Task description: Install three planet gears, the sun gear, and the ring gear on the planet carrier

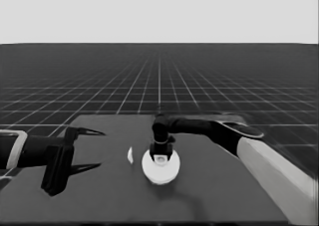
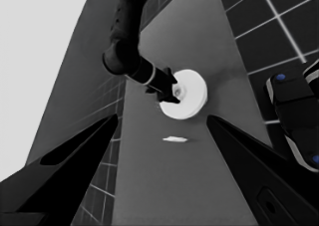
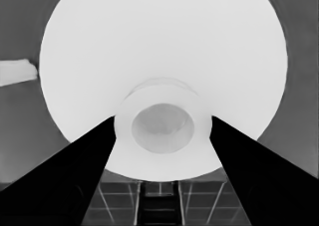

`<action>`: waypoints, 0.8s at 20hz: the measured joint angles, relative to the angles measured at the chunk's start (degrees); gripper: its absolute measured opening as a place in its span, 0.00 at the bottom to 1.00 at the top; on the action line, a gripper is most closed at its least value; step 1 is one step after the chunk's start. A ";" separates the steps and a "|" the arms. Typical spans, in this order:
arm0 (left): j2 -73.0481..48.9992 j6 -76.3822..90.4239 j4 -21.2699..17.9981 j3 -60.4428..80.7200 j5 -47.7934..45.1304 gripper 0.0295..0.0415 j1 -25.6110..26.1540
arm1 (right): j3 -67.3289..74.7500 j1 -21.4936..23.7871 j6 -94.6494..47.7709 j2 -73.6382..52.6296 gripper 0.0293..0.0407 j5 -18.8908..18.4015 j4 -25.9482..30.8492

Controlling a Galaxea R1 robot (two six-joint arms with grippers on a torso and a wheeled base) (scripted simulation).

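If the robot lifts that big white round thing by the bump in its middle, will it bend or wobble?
Probably not bend: the larger round part looks thick and solid. The right gripper sits at its raised centre hub, so it should hang fairly level. Its smooth look suggests it might slip.

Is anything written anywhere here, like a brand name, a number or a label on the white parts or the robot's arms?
None: no word, number or sign can be read in any view.
The larger round part, the thin white piece and the table are blank.
The right gripper at the part's hub and the parked left gripper bear no marking.
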 joint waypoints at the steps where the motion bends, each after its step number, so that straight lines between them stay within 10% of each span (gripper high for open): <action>1: 0.00 0.00 0.00 0.00 0.00 0.75 0.00 | -0.20 -0.26 -0.12 0.05 0.49 0.09 -0.26; 16: 0.00 0.00 0.00 0.00 0.00 0.75 0.00 | -0.32 -0.65 4.00 0.20 0.49 0.26 -0.54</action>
